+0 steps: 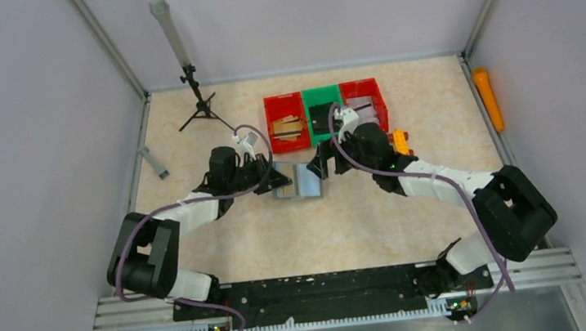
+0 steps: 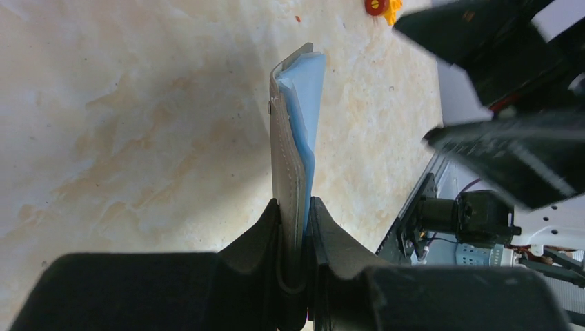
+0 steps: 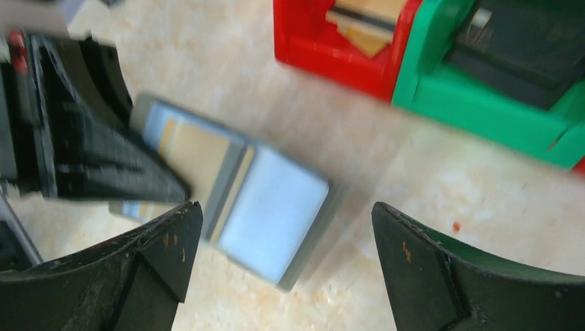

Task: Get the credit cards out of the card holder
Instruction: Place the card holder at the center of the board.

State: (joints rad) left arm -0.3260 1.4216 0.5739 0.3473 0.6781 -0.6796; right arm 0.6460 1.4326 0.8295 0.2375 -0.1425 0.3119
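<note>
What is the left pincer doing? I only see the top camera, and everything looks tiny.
Observer: The left wrist camera shows the left pincer shut on one edge of the flat grey folding card holder.
Operator: And the other one?
Observer: The right pincer hangs wide open and empty over that holder's shiny pale-blue inside.
Operator: Any card in there?
Observer: What looks like a tan-striped flat card sits in the pocket next to the left pincer, though it's blurry.
</note>
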